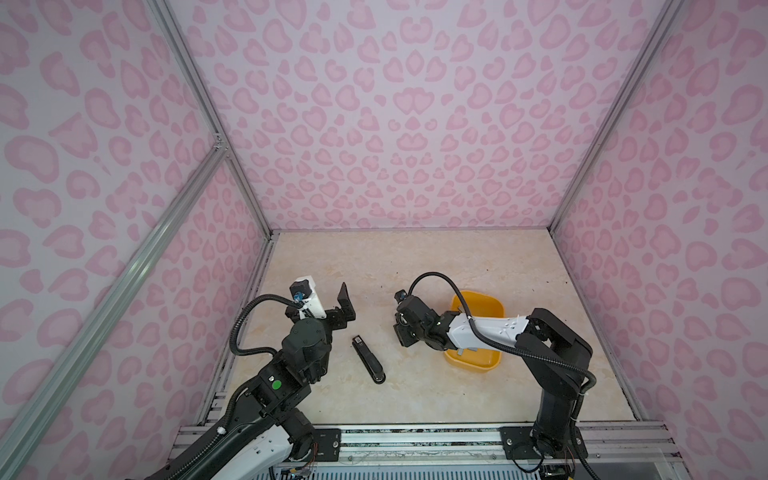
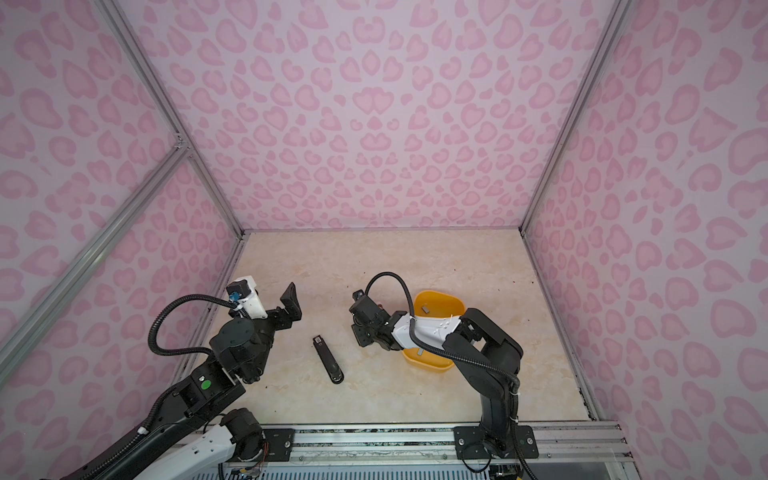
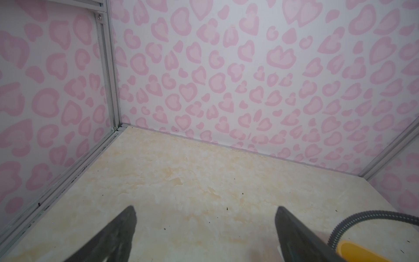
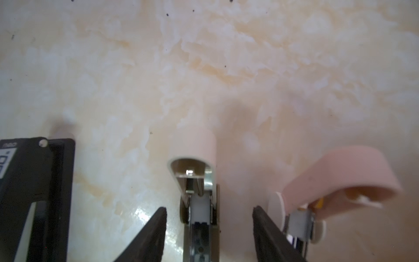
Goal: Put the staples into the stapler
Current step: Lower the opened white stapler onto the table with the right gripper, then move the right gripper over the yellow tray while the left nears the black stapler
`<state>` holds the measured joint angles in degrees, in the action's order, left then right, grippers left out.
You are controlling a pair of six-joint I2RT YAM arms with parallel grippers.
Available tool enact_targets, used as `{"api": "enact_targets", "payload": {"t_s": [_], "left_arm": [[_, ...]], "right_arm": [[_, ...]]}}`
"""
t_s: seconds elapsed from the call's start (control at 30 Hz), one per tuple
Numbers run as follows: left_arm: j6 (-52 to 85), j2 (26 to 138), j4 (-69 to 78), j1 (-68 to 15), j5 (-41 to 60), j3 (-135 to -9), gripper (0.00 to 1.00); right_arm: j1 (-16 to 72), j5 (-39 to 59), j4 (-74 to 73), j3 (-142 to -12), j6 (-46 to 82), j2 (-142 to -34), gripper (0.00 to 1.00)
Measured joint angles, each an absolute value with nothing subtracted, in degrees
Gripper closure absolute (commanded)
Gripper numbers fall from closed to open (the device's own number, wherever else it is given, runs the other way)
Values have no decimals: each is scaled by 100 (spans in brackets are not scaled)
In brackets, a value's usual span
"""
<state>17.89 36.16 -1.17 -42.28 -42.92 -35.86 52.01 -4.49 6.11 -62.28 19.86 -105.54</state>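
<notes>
My right pincer [image 4: 209, 208] stands open astride the opened pink stapler [image 4: 192, 147], whose long axis runs between the jaws. The staples [image 2: 424, 308] lie in the yellow tub [image 2: 440, 296] just to its right, nearer this arm. My left pincer [image 3: 205, 211] gapes wide and empty at the left.

Stock as I see it, placed from the black stapler [image 1: 369, 360].
- Black stapler: smooth plastic, semi-matt.
- Table [image 1: 415, 270] under it: smooth marbled beige, glossy where light hits.
- Tub [image 1: 494, 309], to its right: smooth yellow plastic. The staples [image 2: 426, 308] inside look like grey metal.
- Pink stapler [image 4: 195, 145], near it: matt plastic shell over a bright bare metal channel.
- Right gripper [image 4: 208, 209] fingers [image 4: 154, 229]: matt black, grainy.
- Wall [image 1: 415, 124], behind it: matt printed panel in a brushed metal frame [image 1: 219, 143].
</notes>
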Motion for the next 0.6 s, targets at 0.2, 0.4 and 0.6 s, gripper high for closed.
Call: {"api": "enact_targets", "payload": {"t_s": [0.2, 0.4, 0.6], "left_arm": [[1638, 3494, -104, -4228, -4077, -3461, 4], [1496, 3680, -121, -4228, -3981, -3546, 3], [1428, 3763, -161, -4228, -3986, -3632, 4]], "right_arm": [[5201, -864, 550, -5929, 1846, -9797, 42], [5183, -1227, 438, -5511, 1575, -8866, 44], [5135, -1741, 283, -5155, 1435, -8156, 42]]}}
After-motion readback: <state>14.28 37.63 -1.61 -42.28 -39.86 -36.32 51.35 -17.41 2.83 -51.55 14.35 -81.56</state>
